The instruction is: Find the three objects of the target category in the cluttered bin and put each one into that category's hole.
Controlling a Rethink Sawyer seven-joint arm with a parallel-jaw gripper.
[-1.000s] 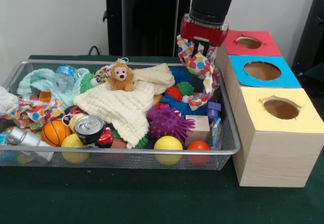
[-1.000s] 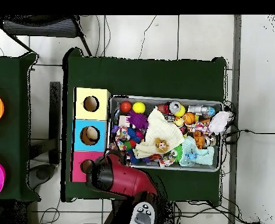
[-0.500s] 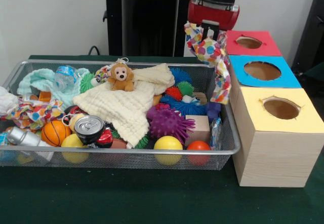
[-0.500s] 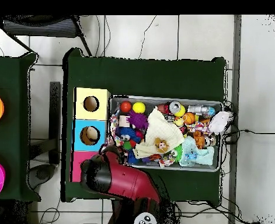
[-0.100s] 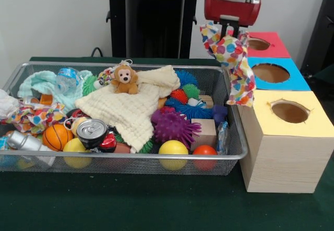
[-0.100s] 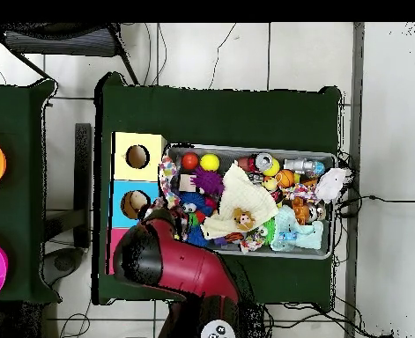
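Note:
My gripper (image 5: 233,31) is shut on a white cloth with coloured polka dots (image 5: 234,62), which hangs from it over the bin's rim, in front of the blue box (image 5: 295,83). The red box (image 5: 275,49) lies behind it and the yellow box (image 5: 300,129) in front; each has a round hole on top. In the overhead view my arm (image 6: 171,262) covers the red box, and the cloth (image 6: 166,173) shows between the boxes and the bin. More cloths lie in the bin: a cream one (image 5: 128,111), a mint one (image 5: 42,82) and another dotted one (image 5: 31,117).
The wire mesh bin (image 5: 130,158) holds a monkey plush (image 5: 125,79), spiky balls (image 5: 175,126), a can (image 5: 92,130), a basketball (image 5: 56,136), yellow and orange balls, a plastic bottle (image 5: 67,79) and a wooden block (image 5: 207,131). Green cloth covers the table (image 5: 156,205).
My gripper has risen and moved sideways with the dotted cloth, from above the bin's end to over its rim beside the boxes. The cloth's tail has left the bin.

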